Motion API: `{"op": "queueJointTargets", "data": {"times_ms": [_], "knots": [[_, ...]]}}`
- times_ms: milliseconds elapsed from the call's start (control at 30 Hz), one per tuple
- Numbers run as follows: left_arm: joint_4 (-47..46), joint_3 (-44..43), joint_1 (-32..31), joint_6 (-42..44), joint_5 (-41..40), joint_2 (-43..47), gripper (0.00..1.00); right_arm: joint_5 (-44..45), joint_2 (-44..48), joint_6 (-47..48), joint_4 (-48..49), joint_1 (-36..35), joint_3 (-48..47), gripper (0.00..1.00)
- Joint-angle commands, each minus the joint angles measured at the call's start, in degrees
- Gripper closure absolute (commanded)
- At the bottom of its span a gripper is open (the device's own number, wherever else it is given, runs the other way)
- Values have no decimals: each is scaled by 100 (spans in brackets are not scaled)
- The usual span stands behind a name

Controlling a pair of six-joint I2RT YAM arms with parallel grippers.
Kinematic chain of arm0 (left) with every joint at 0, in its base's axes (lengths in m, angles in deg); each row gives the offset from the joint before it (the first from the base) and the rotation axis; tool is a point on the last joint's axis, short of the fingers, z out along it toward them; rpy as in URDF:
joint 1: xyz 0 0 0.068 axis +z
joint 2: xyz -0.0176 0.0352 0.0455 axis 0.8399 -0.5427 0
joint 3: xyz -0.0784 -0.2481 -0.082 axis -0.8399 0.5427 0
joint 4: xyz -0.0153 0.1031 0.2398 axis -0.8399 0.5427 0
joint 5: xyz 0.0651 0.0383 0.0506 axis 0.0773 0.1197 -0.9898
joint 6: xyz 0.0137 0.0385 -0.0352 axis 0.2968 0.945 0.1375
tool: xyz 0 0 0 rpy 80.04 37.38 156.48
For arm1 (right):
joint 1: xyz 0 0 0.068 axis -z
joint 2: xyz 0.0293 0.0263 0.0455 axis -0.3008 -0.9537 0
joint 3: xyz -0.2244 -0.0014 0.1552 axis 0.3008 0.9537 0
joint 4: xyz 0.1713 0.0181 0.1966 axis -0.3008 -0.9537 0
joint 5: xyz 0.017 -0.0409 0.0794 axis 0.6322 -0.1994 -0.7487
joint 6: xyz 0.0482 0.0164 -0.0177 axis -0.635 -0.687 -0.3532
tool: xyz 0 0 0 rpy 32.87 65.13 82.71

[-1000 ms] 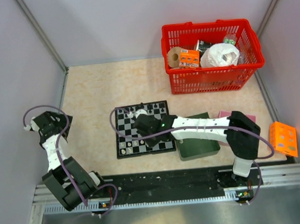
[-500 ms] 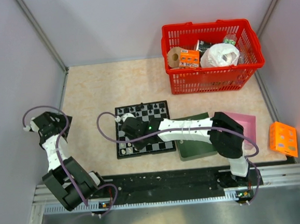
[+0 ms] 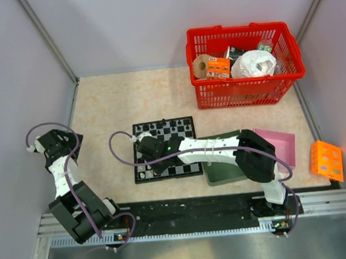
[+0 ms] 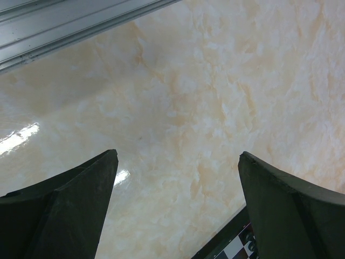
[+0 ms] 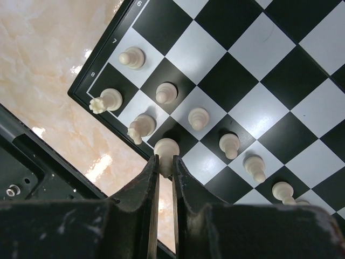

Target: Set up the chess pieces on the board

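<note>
Board (image 3: 182,127) lies flat on the table (image 3: 110,98), centre-near, just left of a dark green tray (image 3: 227,172). In the right wrist view a cluster of whitish pieces (image 5: 166,92) stands on the two rows nearest one board (image 5: 253,48) corner: a rook (image 5: 106,100) on the corner square, a knight (image 5: 141,125) next to it, and pawns along the row inside. One more whitish piece (image 5: 166,145), round-topped, sits in the edge row just beside the knight. Right gripper (image 5: 164,161) is clamped on it, jaws nearly together with the piece pinched at the tips. Can't tell whether its base touches the board. From above, the right arm reaches across the tray to the board's left side. The pieces on the far rows are too small to identify there.

Left gripper (image 4: 178,162) is well to the left of the board, over bare tabletop, with its jaws wide apart and nothing between them.

Pink box (image 3: 280,146) is right of the tray, a red basket (image 3: 247,87) at the back, right of centre.
</note>
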Motion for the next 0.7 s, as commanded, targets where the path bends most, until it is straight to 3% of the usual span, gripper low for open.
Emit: {"op": "queueJointTargets", "data": {"times_ms": [0, 667], "knots": [[-285, 54, 77, 84, 60, 18, 1, -15, -138, 115, 53, -77, -304, 91], [-258, 10, 112, 102, 95, 18, 1, 117, -86, 176, -26, -77, -313, 89]]}}
